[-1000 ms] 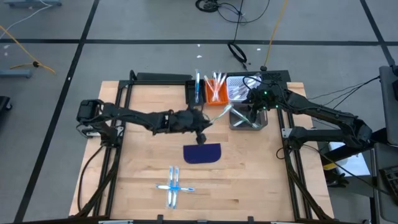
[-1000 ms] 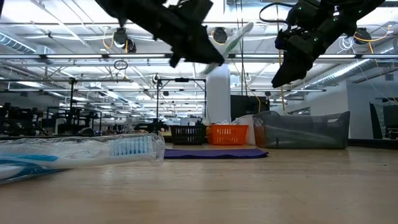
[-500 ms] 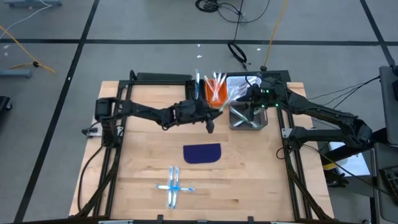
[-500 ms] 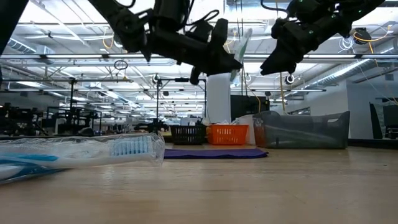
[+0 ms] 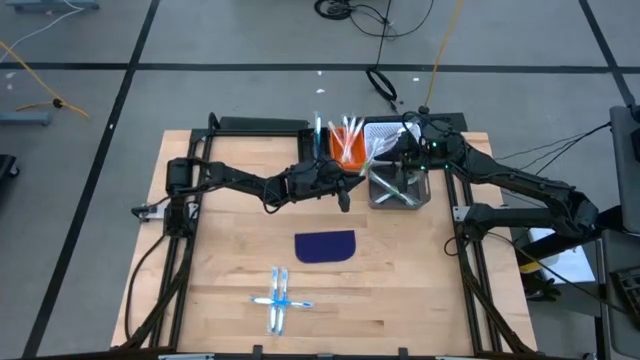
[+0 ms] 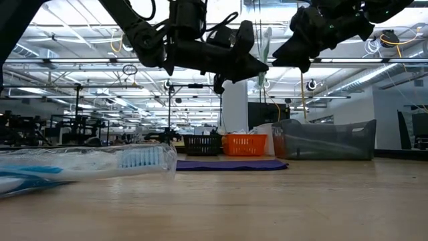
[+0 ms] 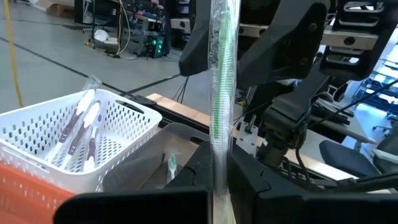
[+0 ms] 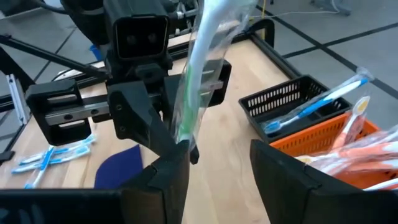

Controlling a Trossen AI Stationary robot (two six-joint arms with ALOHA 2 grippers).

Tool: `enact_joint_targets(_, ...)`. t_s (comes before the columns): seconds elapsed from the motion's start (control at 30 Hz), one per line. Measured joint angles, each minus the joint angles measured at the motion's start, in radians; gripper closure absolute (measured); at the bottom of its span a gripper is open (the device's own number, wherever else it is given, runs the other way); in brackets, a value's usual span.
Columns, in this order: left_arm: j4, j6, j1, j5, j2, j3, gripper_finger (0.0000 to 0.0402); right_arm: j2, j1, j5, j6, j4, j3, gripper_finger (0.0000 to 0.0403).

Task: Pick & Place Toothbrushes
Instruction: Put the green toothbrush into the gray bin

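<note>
The left gripper point(image 5: 345, 190) fingers clamp a green toothbrush point(image 7: 221, 93) upright; the right gripper point(image 8: 214, 163) fingers stand open around it.

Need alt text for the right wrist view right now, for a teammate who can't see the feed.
The left gripper faces the camera, shut on a wrapped green toothbrush held upright between the right gripper's open fingers. Behind lie the wooden table, a dark blue mat, loose blue toothbrushes, a black basket with a blue toothbrush and an orange basket of orange-pink ones.
</note>
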Motion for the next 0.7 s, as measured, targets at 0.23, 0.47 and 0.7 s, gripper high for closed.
enact_joint_targets(0.23, 0.002, 0.001, -0.002, -0.013, 0.000, 0.018, 0.0393, 0.004, 0.038, 0.001, 0.006, 0.040, 0.000, 0.0243)
enact_joint_targets(0.47, 0.002, 0.002, -0.024, -0.015, 0.000, 0.028, 0.0375, 0.005, 0.075, 0.005, 0.005, 0.145, 0.000, 0.0243)
enact_joint_targets(0.7, 0.001, 0.035, -0.043, -0.016, 0.000, 0.029, 0.0391, 0.005, 0.079, 0.006, 0.026, 0.173, 0.000, 0.0243)
